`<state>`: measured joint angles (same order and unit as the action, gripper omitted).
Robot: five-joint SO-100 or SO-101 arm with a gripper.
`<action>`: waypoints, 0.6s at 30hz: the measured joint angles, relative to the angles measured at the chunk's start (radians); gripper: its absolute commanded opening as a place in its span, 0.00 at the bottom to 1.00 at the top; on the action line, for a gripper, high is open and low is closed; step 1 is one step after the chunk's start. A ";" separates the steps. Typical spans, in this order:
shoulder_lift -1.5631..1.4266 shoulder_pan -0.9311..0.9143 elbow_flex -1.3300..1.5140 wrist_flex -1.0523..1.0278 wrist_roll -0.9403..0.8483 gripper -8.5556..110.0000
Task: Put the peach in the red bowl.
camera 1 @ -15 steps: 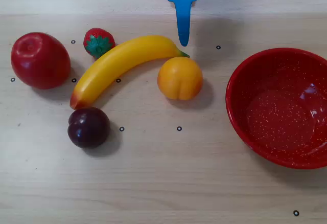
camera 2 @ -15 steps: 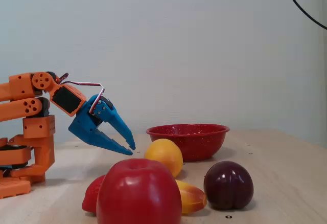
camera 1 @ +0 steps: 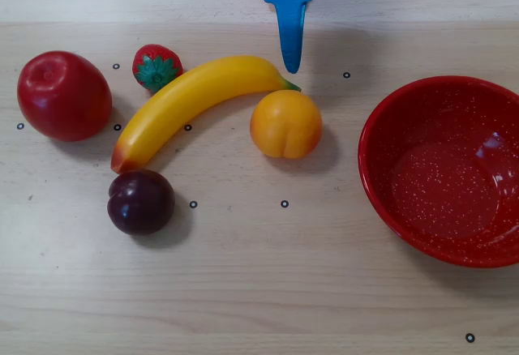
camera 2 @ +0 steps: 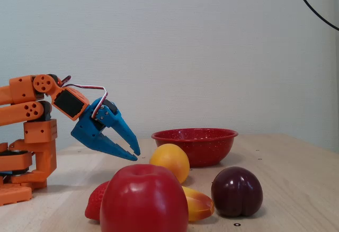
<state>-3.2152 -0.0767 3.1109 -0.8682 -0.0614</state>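
Note:
The peach (camera 1: 285, 124) is a round yellow-orange fruit lying on the table between the banana's tip and the red bowl (camera 1: 381, 185); in the fixed view the peach (camera 2: 170, 161) sits in front of the bowl (camera 2: 194, 146). The bowl is large, glossy red with white speckles, and holds nothing. My blue gripper (camera 1: 291, 63) comes in from the top edge of the overhead view, its tips just behind the peach. In the fixed view the gripper (camera 2: 134, 153) hangs above the table left of the peach, jaws slightly apart, holding nothing.
A yellow banana (camera 1: 195, 102) lies left of the peach, its tip close to it. A strawberry (camera 1: 156, 66) and a big red apple (camera 1: 63, 96) are at the left, a dark purple plum (camera 1: 141, 201) in front. The orange arm base (camera 2: 26, 152) stands at the left in the fixed view.

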 measured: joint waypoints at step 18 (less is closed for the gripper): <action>0.394 -0.048 -0.285 0.005 0.052 0.07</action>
<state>-2.8210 -0.1243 2.8256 -0.8636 -0.0092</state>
